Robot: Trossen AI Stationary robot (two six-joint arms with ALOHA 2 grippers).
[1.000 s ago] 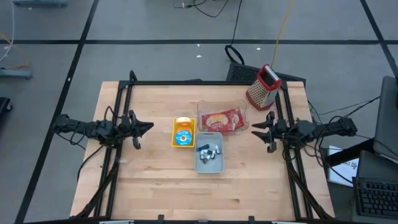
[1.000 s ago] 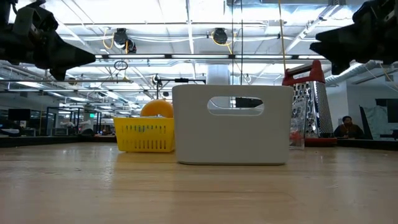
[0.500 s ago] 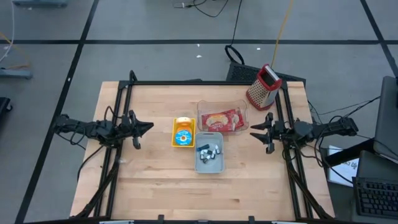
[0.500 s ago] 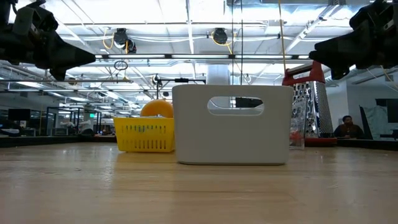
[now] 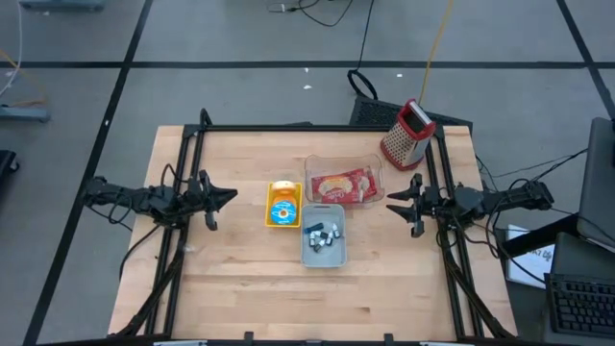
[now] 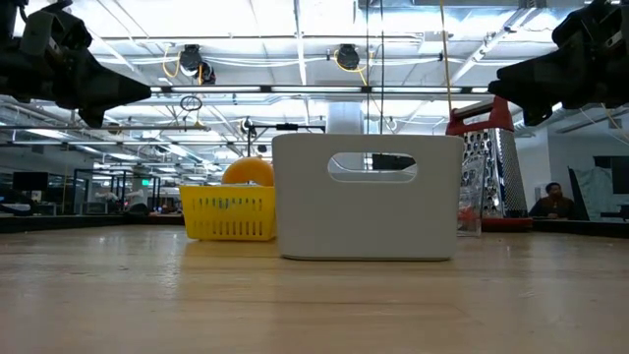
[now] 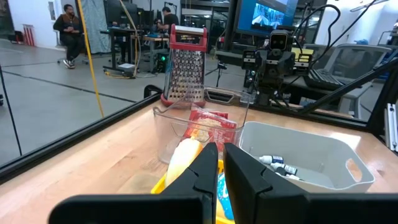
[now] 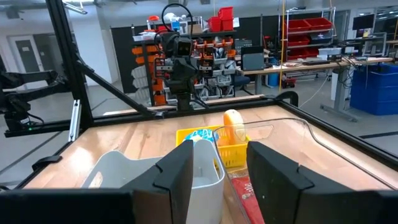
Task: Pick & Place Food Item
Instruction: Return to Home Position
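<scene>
The red popcorn bag lies inside the transparent bin, far-centre on the counter. The left tool hovers clenched at the left side. The right tool (fingers spread, holding nothing) hovers right of the bin.

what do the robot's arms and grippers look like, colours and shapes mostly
The left arm and right arm look alike: slim, jointed and near-black, with thin dark cables looping beside them. The left gripper and right gripper each end in two matte black fingers that are flat-faced and angular. No markings can be made out.
</scene>
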